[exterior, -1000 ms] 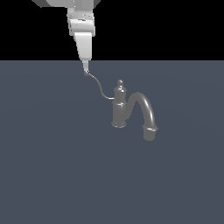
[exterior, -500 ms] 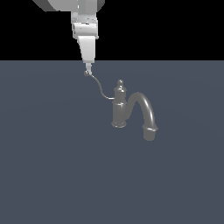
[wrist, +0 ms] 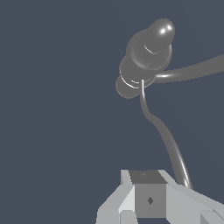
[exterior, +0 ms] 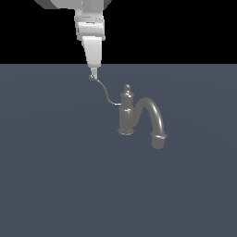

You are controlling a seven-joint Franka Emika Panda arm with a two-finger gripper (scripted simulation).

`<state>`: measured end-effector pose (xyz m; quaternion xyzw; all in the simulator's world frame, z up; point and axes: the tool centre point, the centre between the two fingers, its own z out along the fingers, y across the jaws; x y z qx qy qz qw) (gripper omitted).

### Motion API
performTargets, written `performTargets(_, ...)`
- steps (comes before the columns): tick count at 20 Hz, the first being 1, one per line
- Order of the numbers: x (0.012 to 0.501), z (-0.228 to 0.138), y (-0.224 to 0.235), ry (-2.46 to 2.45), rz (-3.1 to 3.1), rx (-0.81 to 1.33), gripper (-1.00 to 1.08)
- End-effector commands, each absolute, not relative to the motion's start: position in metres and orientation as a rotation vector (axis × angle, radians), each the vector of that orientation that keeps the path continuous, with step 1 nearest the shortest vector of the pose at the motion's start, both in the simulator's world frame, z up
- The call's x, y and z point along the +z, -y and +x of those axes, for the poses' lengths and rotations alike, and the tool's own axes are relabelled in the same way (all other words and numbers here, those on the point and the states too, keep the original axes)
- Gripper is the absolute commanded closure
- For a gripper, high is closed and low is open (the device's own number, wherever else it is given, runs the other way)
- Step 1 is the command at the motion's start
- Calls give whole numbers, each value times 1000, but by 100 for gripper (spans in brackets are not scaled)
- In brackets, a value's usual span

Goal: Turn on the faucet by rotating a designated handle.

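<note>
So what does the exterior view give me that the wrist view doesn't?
Only the exterior view shows the whole spout down to its flared end, and the gripper coming down onto the handle's ball tip. Only the wrist view shows the faucet from above, with the handle running under the gripper body; the jaws' state isn't readable. Both show faucet, knob finial and handle.

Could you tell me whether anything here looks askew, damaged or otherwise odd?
Nothing stands out. The faucet stands upright on the grey surface, its handle intact, with the gripper at the handle's ball tip.
</note>
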<state>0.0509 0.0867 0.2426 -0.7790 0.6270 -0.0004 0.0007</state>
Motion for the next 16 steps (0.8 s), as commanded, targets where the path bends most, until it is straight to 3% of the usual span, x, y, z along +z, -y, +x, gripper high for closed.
performTargets(1, 243, 43, -85, -1970, -2447, 0, 108)
performTargets(16, 243, 1, -74, -1970, -2447, 0, 108)
